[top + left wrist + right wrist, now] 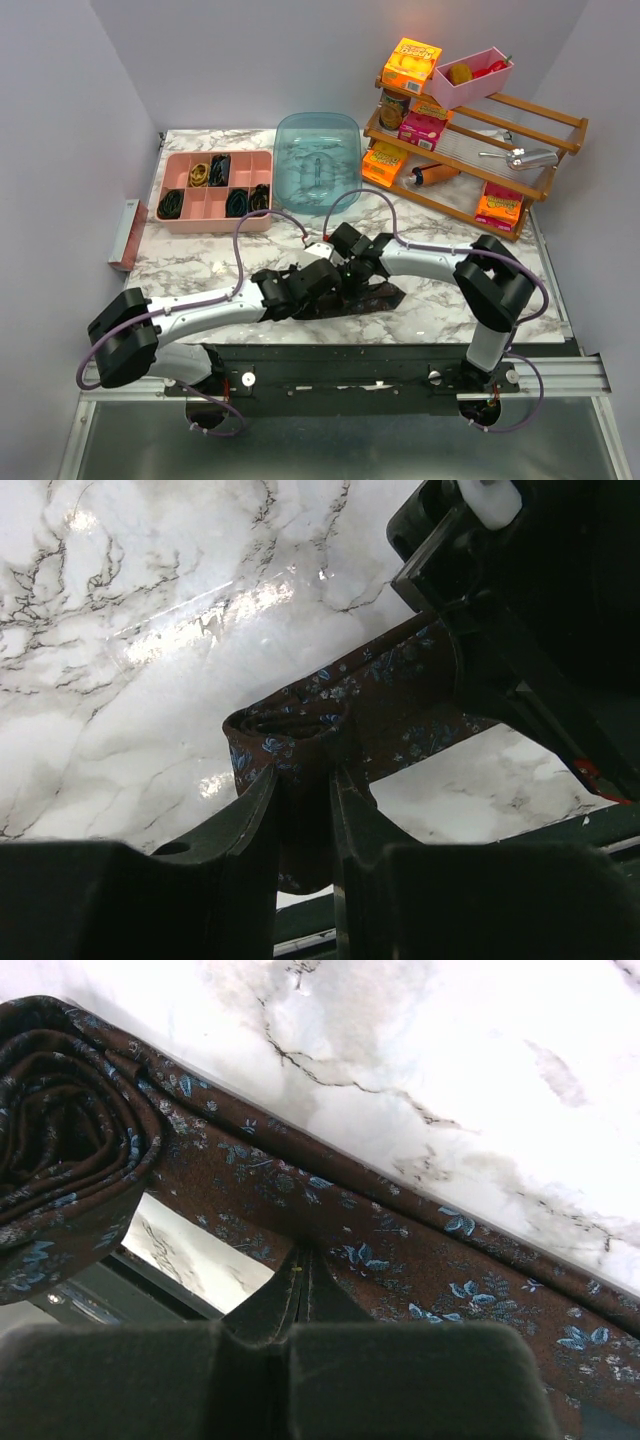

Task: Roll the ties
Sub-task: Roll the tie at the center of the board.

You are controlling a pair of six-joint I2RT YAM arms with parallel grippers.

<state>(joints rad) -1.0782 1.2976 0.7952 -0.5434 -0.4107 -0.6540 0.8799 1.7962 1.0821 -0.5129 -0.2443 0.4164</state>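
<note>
A dark brown tie with small blue flowers [380, 296] lies near the table's front edge, partly rolled. In the left wrist view my left gripper [303, 780] is shut on the tie's rolled end [300, 725], with fabric filling the gap between the fingers. In the right wrist view my right gripper [303, 1260] is pinched shut on the flat stretch of the tie [420, 1260], with the coil [60, 1110] just to its left. In the top view the left gripper [318, 280] and the right gripper [350, 272] meet over the tie and hide most of it.
A pink divided tray [190, 203] at the back left holds several dark rolled ties. A clear blue tub [317, 160] stands behind the grippers. A wooden rack [520, 150] with boxes and a pink bin fills the back right. Purple cables [260, 225] loop over both arms.
</note>
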